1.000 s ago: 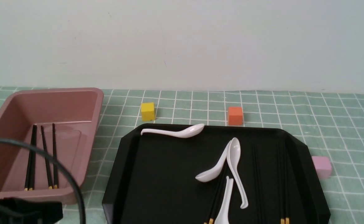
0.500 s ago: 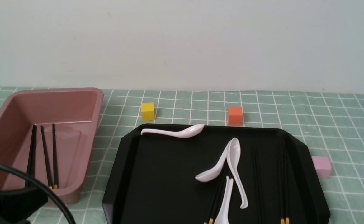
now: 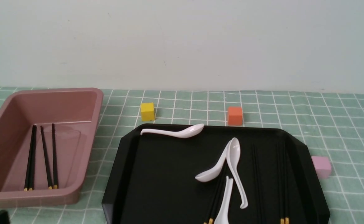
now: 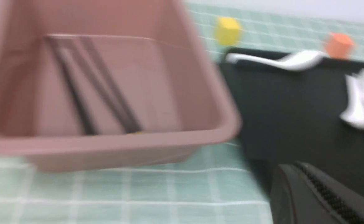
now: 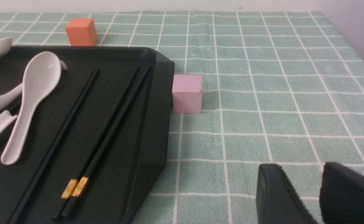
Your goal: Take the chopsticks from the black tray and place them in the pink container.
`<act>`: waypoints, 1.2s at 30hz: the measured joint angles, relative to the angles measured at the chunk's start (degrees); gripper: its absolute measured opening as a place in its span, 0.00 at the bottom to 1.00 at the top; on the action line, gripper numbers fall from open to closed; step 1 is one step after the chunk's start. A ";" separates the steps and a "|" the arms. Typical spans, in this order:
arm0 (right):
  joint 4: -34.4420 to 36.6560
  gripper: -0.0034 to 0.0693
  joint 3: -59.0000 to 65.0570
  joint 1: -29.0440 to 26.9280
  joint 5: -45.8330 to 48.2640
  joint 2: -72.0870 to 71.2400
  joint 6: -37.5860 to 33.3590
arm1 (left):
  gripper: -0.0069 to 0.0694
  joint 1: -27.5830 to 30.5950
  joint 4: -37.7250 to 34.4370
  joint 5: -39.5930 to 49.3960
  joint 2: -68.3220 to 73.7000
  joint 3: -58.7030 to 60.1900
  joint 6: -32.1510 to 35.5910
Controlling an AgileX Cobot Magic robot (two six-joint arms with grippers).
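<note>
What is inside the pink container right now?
Four black chopsticks lie along the floor of the pink container, gold ends toward the robot. Nothing else shows; its near wall hides a strip of floor.

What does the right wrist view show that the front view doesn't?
Right wrist only: the right gripper, low over bare mat beside the tray.

Front only: the pink container with chopsticks lying inside it, and the yellow cube.

Both: the black tray, white spoons on it, the tray chopsticks along its right side, the orange cube behind the tray, and the pale-pink cube beside its right rim.
</note>
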 joint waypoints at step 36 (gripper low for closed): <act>0.00 0.38 0.00 0.00 0.00 0.00 0.00 | 0.09 0.00 18.68 -2.27 -12.91 13.00 -22.85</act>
